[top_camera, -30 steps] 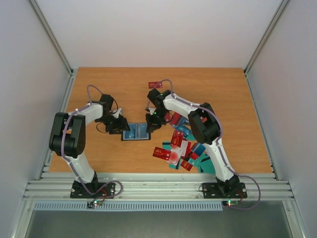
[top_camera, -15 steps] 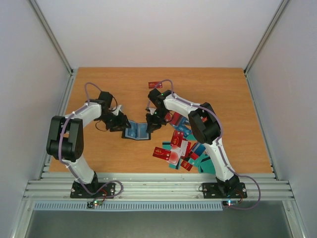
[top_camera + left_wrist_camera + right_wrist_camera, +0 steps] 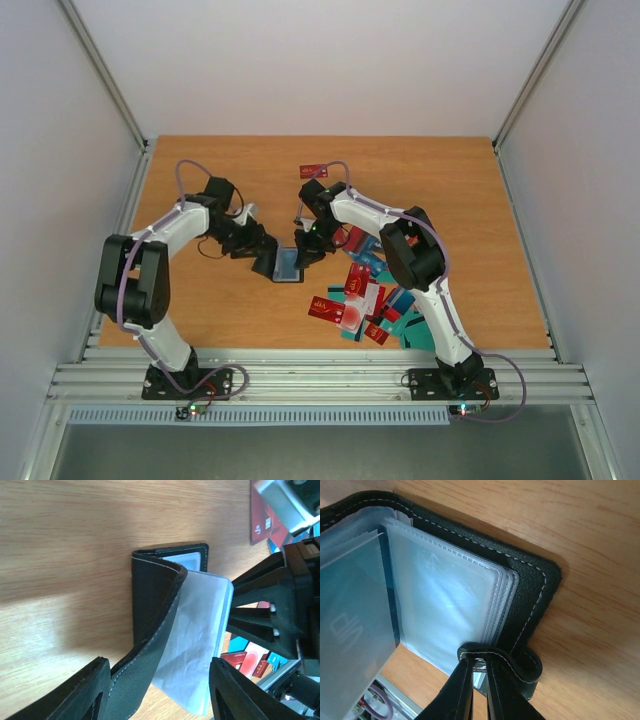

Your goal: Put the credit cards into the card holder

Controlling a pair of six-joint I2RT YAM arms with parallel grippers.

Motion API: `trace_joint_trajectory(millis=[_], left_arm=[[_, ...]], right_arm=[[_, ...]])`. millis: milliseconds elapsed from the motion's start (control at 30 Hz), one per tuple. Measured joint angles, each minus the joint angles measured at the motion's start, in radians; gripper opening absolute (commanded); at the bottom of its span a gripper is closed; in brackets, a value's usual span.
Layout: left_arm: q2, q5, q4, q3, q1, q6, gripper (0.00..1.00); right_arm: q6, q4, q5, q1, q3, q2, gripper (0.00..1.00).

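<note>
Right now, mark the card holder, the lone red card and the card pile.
card holder [image 3: 152,600]: left wrist view, raised black cover.
lone red card [image 3: 313,171]: top view, its middle.
card pile [image 3: 350,312]: top view, near red card.

Fixed high and behind, looking down on the whole table [image 3: 450,180]. Both wrist views very close, facing the card holder [image 3: 155,595] from opposite sides.

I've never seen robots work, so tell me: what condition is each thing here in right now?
card holder: half open, one cover lifted, clear sleeves showing
left tool: open, fingers either side of the lifted cover
right tool: shut on the card holder's tab
credit cards: loose heap, outside the holder
red card: lying alone, farther back
</note>
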Motion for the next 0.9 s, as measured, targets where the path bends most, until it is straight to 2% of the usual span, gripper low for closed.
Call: trace_joint_trajectory(millis=[633, 900], left_arm=[[0.013, 0.029, -0.001, 0.063, -0.094, -0.037, 0.55], [0.014, 0.134, 0.04, 0.069, -0.12, -0.105, 0.55]], right_arm=[[0.016, 0.0, -0.008, 0.0, -0.002, 0.0, 0.08], [0.027, 0.0, -0.013, 0.001, -0.002, 0.0, 0.08]])
